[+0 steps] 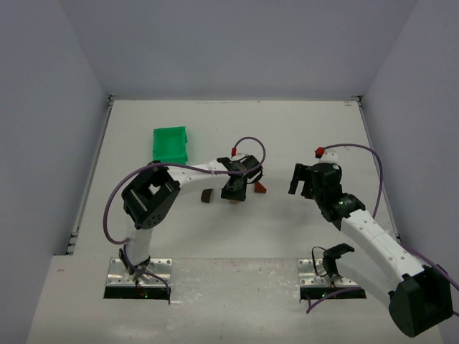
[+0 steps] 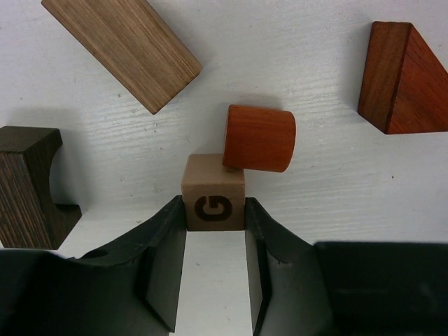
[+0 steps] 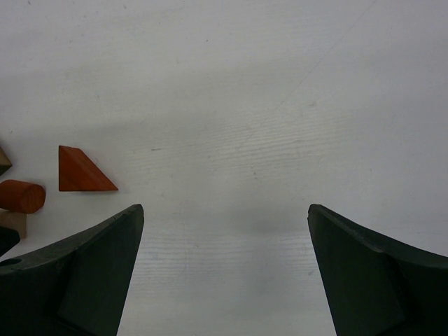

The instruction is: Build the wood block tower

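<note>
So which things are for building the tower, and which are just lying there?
For the tower: tan G cube, orange cylinder, red-brown wedge, tan bar, dark arch block.
Just lying about: green bin.

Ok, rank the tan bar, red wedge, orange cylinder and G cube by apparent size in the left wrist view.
1. tan bar, cropped at the top.
2. red wedge, cut by the frame edge.
3. orange cylinder and G cube: about alike, unranked.

My left arm (image 1: 192,174) and right arm (image 1: 374,235) are white with black joints, and a purple cable (image 1: 108,209) follows each. My fingers (image 3: 84,280) are black, flat wedges. The bases (image 1: 159,266) are bare metal plates.
</note>
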